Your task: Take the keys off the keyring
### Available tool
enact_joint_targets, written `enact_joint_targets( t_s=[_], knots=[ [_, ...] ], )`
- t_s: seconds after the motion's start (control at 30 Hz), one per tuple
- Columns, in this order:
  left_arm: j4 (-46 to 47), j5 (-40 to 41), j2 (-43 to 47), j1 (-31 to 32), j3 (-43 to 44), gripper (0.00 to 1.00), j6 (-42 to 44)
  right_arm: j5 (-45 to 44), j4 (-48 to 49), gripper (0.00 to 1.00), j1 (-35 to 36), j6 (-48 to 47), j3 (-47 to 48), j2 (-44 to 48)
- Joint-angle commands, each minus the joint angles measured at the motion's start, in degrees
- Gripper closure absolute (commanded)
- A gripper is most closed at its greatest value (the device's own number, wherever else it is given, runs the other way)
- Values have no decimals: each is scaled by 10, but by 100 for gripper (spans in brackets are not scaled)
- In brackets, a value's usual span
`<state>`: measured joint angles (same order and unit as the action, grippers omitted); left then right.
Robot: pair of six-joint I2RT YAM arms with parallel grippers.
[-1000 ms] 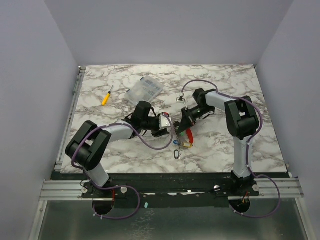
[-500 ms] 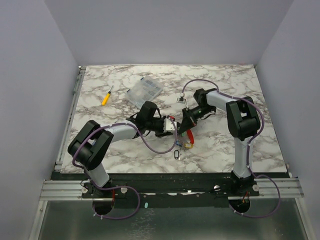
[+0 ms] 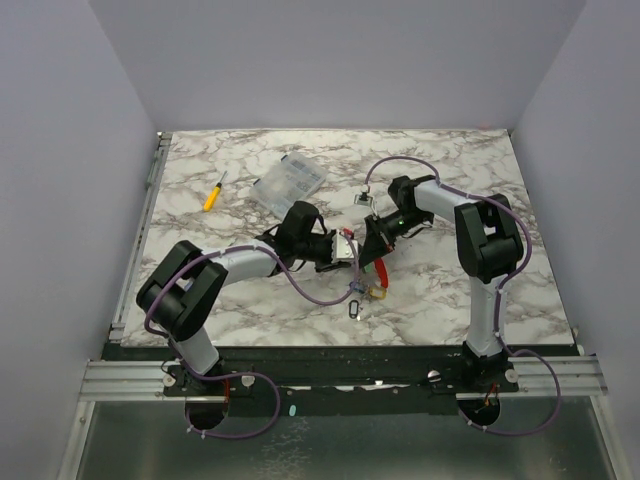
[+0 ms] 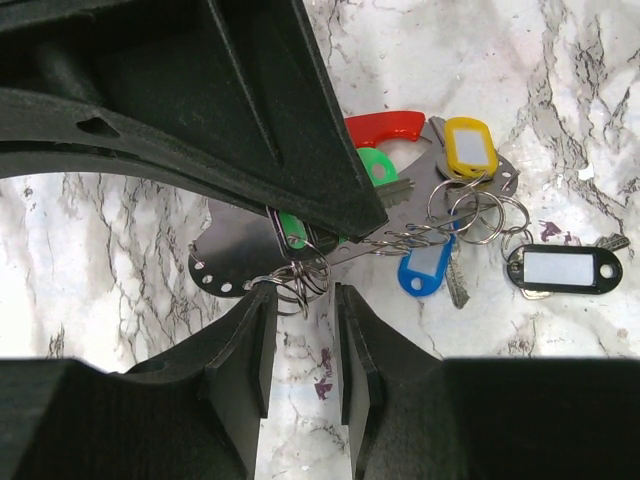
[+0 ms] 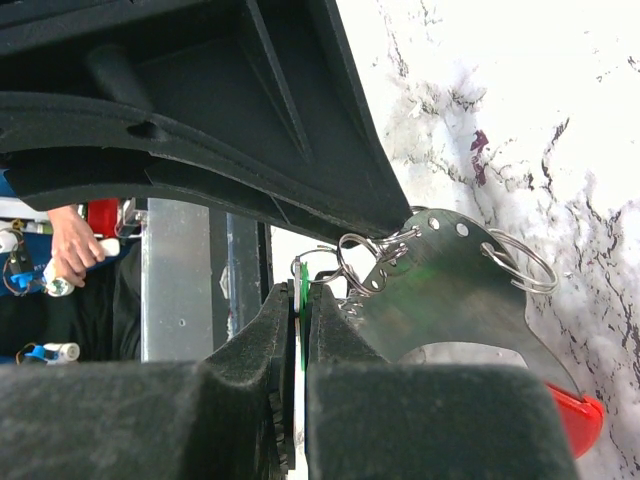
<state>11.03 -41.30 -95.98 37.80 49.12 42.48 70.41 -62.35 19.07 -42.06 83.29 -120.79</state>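
Observation:
The keyring is a silvery metal plate with holes, a red fob and small wire rings. On it hang keys with green, yellow, blue and black tags. My right gripper is shut on a green-tagged key, seen edge-on, beside the plate. My left gripper is open, its fingertips right at the wire rings, with nothing between the pads. In the top view both grippers, left and right, meet over the bunch.
A yellow-handled screwdriver lies at the back left of the marble table. A clear plastic box sits behind the left arm. The right arm's wrist camera is behind the grippers. A black-tagged key lies nearest the front edge.
My left gripper has moved right, up to the key bunch and the right gripper. The right arm has barely moved.

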Motion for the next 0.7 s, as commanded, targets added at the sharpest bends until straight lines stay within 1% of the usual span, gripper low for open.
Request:
enact_joint_targets(
  t_s=[0.0,0.1,0.23,0.37,0.47,0.57,0.67],
  knots=[
    [3,-16,-9,8,16,64,-4,19,-11,99,2,-6,5,19],
    [4,-16,-7,8,21,63,-11,20,-11,99,3,-6,5,19],
    [3,-17,-6,9,28,72,-21,22,-11,99,3,-5,5,19],
    [4,-14,-6,13,24,73,-25,25,-12,99,2,-5,6,20],
    [6,-5,-7,15,18,82,-23,27,-16,99,3,-8,5,23],
    [6,-3,-7,14,13,89,-15,25,-20,99,2,-11,6,25],
    [6,3,-8,14,8,100,-15,22,-28,99,1,-17,9,28]
  ],
)
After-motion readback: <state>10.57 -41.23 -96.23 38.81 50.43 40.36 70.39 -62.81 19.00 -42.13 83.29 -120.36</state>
